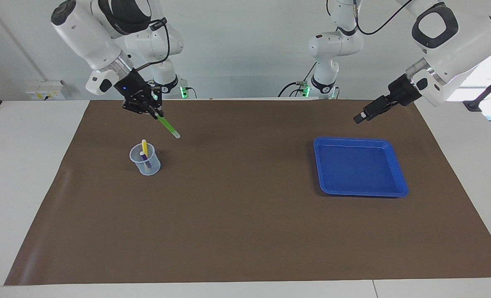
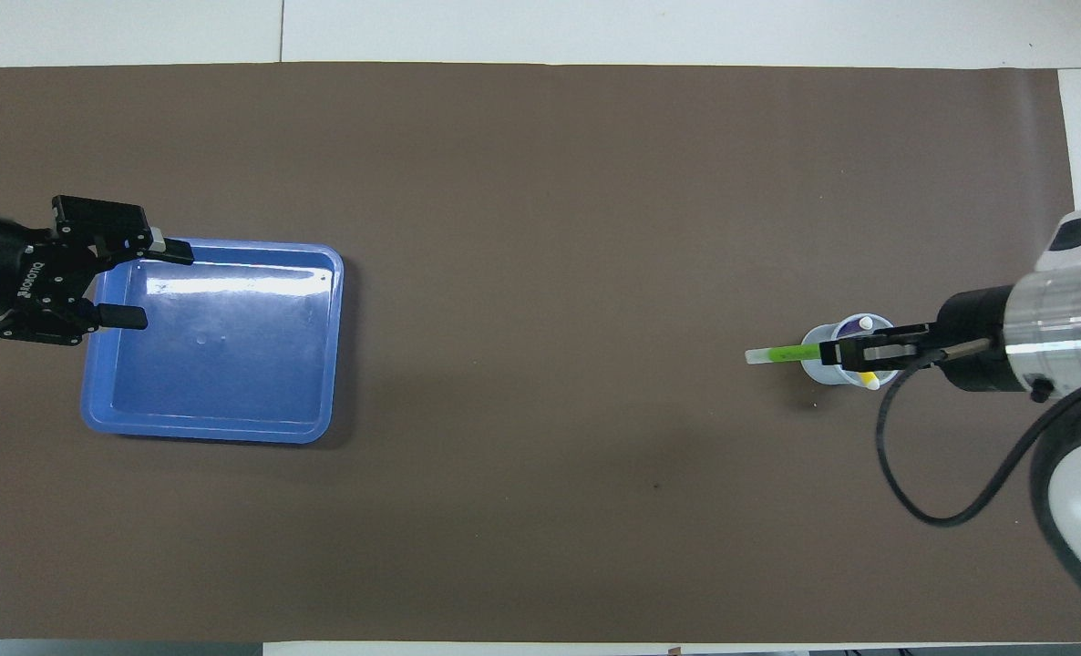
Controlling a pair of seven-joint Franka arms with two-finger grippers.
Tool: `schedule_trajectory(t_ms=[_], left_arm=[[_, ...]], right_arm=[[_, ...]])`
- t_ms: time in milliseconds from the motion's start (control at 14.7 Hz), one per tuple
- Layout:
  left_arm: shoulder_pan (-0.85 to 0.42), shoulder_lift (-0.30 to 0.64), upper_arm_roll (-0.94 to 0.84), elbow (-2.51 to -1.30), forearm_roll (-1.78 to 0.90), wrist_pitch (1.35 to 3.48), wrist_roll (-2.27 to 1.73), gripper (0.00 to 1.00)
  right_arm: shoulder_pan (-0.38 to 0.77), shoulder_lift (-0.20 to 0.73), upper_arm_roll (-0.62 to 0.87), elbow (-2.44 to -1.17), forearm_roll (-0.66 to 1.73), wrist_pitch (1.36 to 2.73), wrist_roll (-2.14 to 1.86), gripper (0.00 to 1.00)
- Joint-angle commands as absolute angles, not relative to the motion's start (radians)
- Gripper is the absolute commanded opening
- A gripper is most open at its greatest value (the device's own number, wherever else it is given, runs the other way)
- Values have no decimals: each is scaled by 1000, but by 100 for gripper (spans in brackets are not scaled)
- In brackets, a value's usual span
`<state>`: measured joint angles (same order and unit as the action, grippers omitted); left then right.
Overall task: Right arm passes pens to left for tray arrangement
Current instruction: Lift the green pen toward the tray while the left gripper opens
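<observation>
Slim green marker pen (image 1: pixel 167 126) hangs clamped in right claw (image 1: pixel 153 111) above translucent plastic cup (image 1: pixel 145 159); left claw (image 2: pixel 144 282) gapes over blue square tray (image 1: pixel 359 191).

Perhaps "ROBOTIQ" on left gripper (image 2: pixel 144 279)

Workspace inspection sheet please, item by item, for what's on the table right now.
Surface: brown mat on white table.
Job's things: green pen in the air; yellow pen and purple pen standing in clear cup; blue tray holds nothing.
Clutter: nothing seen.
Grippers: right pincer shut on green pen, above the mat beside the cup; left pincer open, over the tray's edge.
Cables: black cable on right arm.
Surroundings: white wall, wall socket.
</observation>
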<state>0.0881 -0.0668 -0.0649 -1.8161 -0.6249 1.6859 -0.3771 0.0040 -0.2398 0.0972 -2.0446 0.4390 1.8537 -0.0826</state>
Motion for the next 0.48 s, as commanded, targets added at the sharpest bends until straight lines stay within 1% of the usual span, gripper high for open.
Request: schedule_trajectory(t_ms=[0,205,409], left_arm=[[97,-98,-66,-1885,-711,1710,-397,100],[103,-95,-67,-1926,-823,1703,-408,100],[103,-106,-67,-1986,-922,1689,-445,100]], right_arm=[[-3,-236,202,-2036,564,1903,154,0],[-3,-239,288,-2036,721,1971,337,0],[-3,-236,372,-2034,820,2087,522,0]])
